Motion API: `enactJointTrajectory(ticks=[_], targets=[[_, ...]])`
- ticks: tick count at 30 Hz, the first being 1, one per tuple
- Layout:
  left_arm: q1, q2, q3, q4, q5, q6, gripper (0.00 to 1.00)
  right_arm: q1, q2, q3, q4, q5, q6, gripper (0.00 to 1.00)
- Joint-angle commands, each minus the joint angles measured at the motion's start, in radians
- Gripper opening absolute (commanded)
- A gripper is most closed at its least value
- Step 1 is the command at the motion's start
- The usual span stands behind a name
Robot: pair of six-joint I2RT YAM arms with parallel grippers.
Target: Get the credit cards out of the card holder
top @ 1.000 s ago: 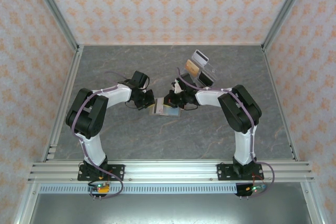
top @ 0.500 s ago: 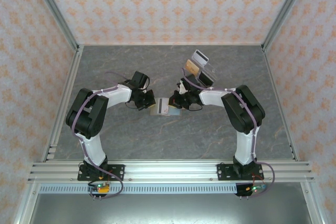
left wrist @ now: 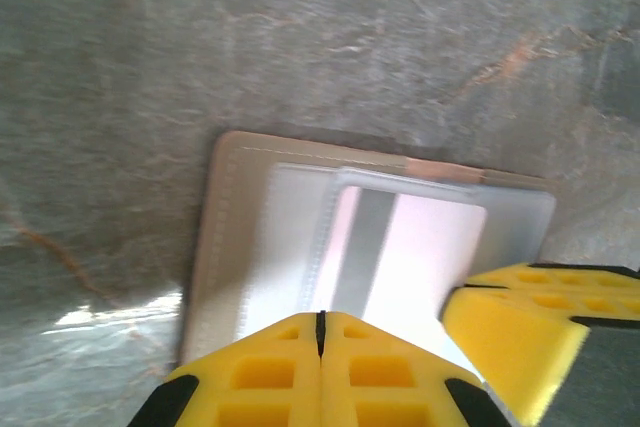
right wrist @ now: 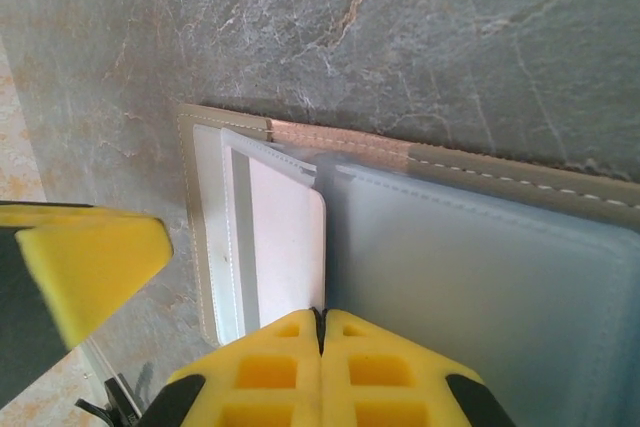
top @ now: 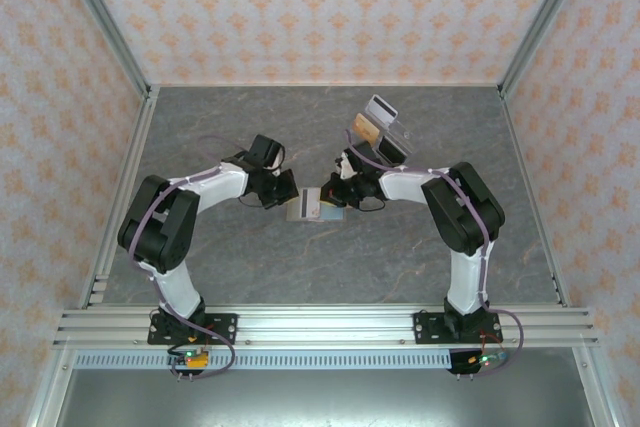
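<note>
The card holder [top: 312,210] lies open and flat at the table's middle, taupe rim [left wrist: 228,247] and pale blue-grey panel [right wrist: 480,287] facing up. A whitish-pink credit card [left wrist: 425,252] with a grey stripe sits partly out of its pocket, its rounded corner [right wrist: 290,237] free. My left gripper [top: 292,197] is shut, its tips [left wrist: 321,332] hovering just above the wallet's left half. My right gripper [top: 331,197] is shut too, its tips [right wrist: 321,325] down at the card's edge beside the panel. An orange-yellow card [top: 366,130] leans in the stand behind.
A clear acrylic slanted stand [top: 388,125] stands on the grey stone-patterned table [top: 250,267], behind the right arm. Metal rails [top: 125,177] and patterned walls fence the table on three sides. Both arms meet over the wallet, their fingers close together.
The right gripper has shifted slightly back and right along the wallet. The left arm's elbow has swung outward and lower while its tips have lifted off the wallet.
</note>
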Motion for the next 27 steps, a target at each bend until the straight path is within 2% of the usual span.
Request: enactJointTrajectory(ticks=[1, 9, 13, 16, 22, 27], targets=[[-0.019, 0.01, 0.029, -0.04, -0.005, 0.023, 0.03, -0.003, 0.011, 0.03, -0.018, -0.008, -0.022, 0.05], [-0.019, 0.07, 0.028, -0.033, -0.039, 0.01, 0.02, -0.003, 0.012, 0.026, -0.01, -0.014, -0.019, 0.06], [-0.017, 0.094, 0.026, -0.032, -0.028, 0.009, 0.01, -0.003, 0.005, 0.015, 0.02, -0.036, -0.017, 0.13], [-0.019, 0.098, 0.026, -0.047, -0.043, 0.014, 0.0, -0.003, -0.004, 0.007, 0.041, -0.052, -0.013, 0.14], [-0.018, 0.1, 0.026, -0.063, -0.054, 0.019, 0.0, -0.003, -0.015, 0.005, 0.055, -0.062, -0.007, 0.0], [-0.015, 0.094, 0.027, -0.088, -0.082, 0.023, 0.0, -0.005, -0.027, 0.005, 0.008, -0.018, -0.032, 0.0]])
